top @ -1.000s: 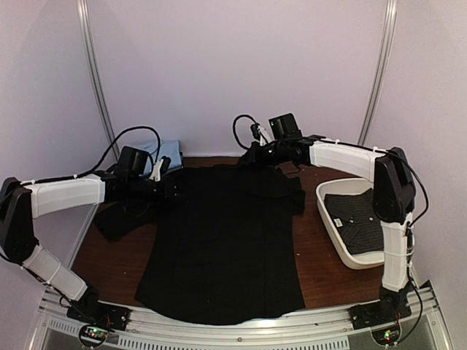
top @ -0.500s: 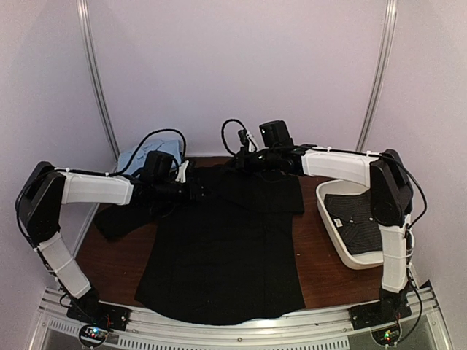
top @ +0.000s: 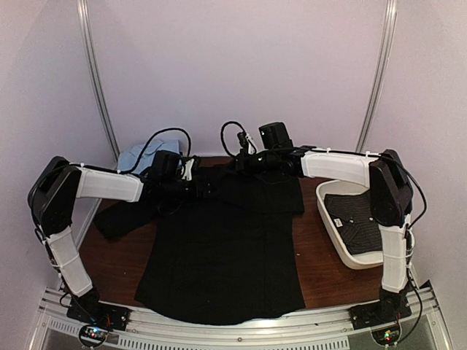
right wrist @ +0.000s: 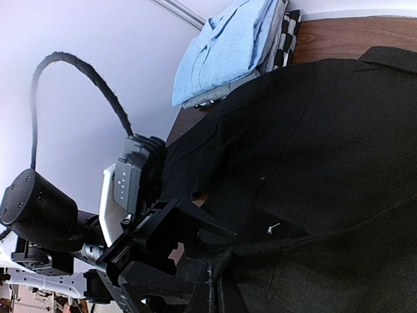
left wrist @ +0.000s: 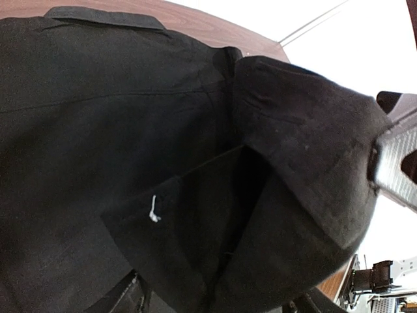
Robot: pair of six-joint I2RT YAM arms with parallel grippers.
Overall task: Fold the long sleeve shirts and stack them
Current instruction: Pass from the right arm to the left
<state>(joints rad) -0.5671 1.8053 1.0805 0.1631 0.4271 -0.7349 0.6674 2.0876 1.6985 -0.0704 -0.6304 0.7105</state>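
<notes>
Now that the left gripper (top: pixel 207 188) has swung inward, top view has the shirt (top: pixel 219 248) flat on the table (top: pixel 321 270); left wrist: jaws spread, closing in on cloth, fold still under way; right wrist: right gripper (right wrist: pixel 210 292) clenched, pinching shirt.

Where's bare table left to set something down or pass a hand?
Bare table: near-left corner, bordered by black shirt and its spread sleeve; strip between shirt and white tray. Crowded: far edge, where left gripper and right gripper meet by the folded blue pile.
</notes>
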